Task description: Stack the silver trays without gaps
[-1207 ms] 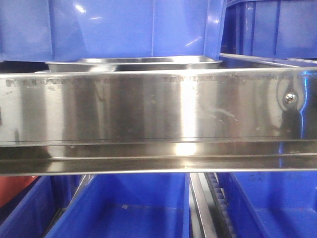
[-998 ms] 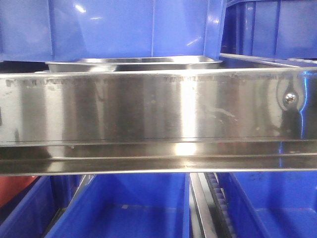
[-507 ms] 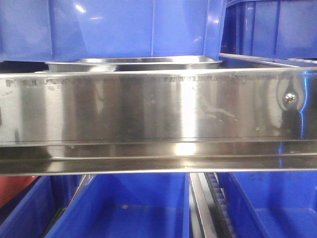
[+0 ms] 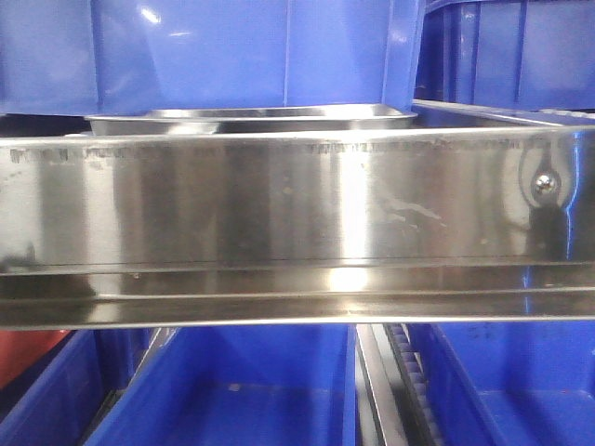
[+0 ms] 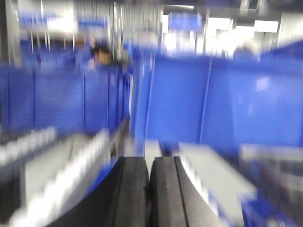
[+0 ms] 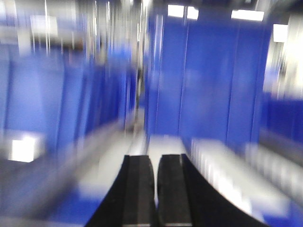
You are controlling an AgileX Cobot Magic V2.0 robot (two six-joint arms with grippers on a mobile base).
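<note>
Tray (image 4: 251, 118): unmoved this past second, behind the rail (image 4: 279, 195), below a bin (image 4: 232, 51). Left gripper (image 5: 149, 165), right gripper (image 6: 156, 163): jaws closed, empty, views blurred. Your arms look mid-travel, so stacking is likely not advanced.

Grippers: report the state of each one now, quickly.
Left gripper: closed, pads together, holding nothing.
Right gripper: closed, holding nothing.

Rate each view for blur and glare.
Front view: sharp, with a bright vertical glare streak on the steel rail. Left wrist view: heavy blur, only the left gripper crisp. Right wrist view: same smear, only the right gripper sharp.
</note>
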